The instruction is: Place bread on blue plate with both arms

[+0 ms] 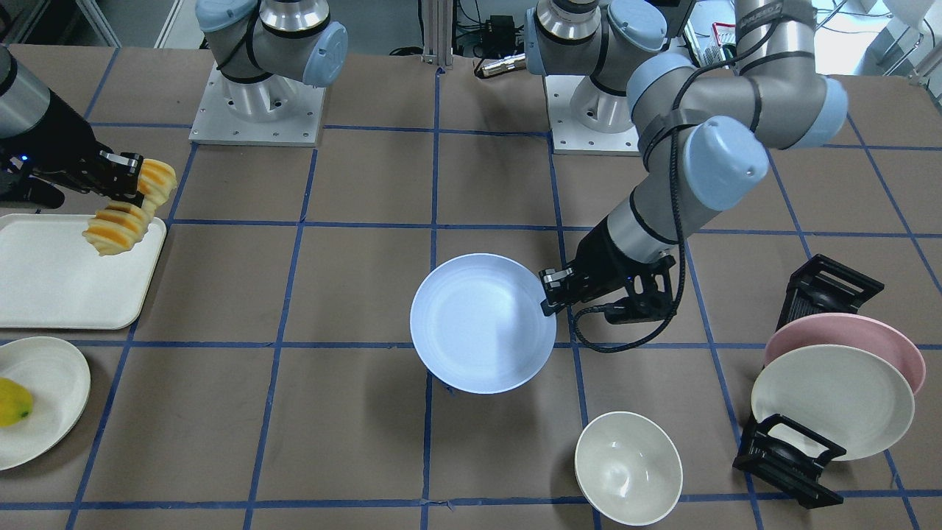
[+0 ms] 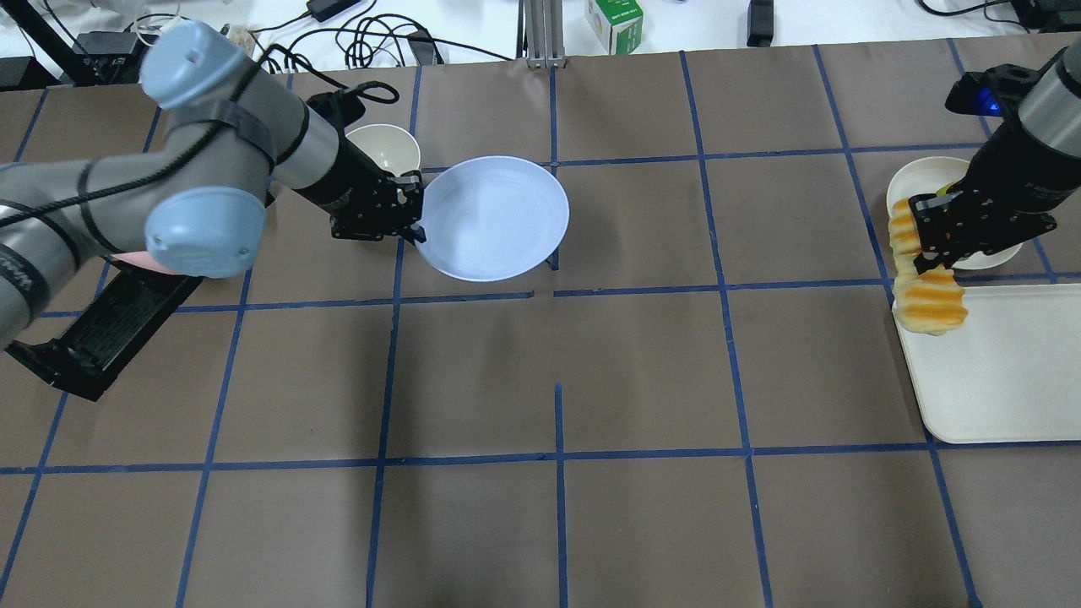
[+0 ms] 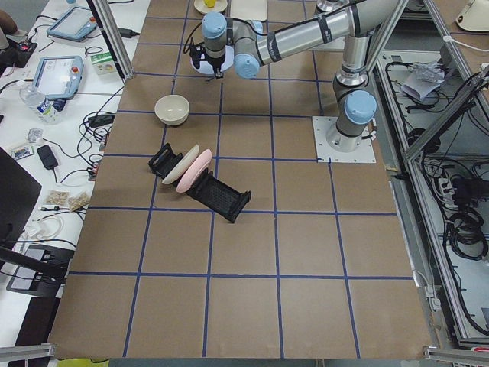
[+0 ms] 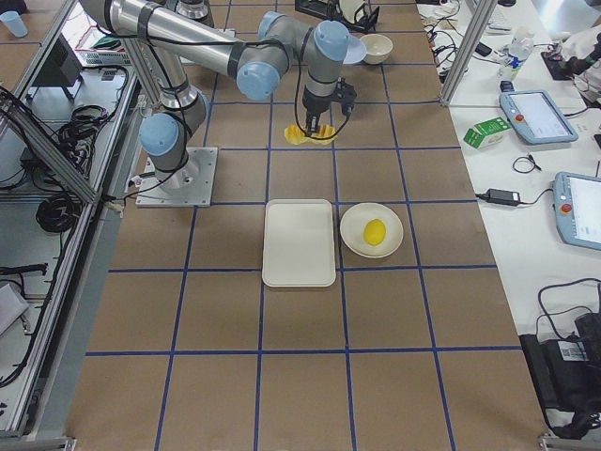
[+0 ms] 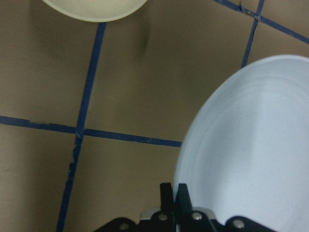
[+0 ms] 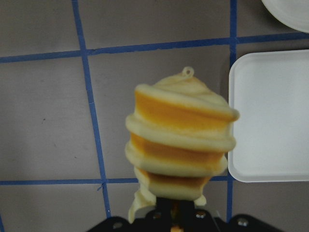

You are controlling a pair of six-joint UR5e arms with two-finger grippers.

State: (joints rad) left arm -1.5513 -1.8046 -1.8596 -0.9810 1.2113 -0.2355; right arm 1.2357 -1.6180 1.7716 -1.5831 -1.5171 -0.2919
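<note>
My left gripper (image 1: 548, 294) is shut on the rim of the blue plate (image 1: 482, 324), near the table's middle. A shadow under the plate suggests it is held well above the table. The left wrist view shows the fingers (image 5: 175, 198) pinched on the plate's edge (image 5: 251, 145). My right gripper (image 1: 136, 195) is shut on the middle of the bread (image 1: 118, 227), a ridged golden-orange loaf. It holds the bread in the air over the corner of the white tray (image 1: 66, 287). In the overhead view the bread (image 2: 929, 304) is far right of the plate (image 2: 494, 219).
A cream plate (image 1: 51, 412) with a yellow fruit (image 1: 13, 401) lies beside the tray. A cream bowl (image 1: 628, 467) stands near the blue plate. A black dish rack (image 1: 791, 456) holds a pink plate (image 1: 846, 335) and a cream plate (image 1: 831, 401).
</note>
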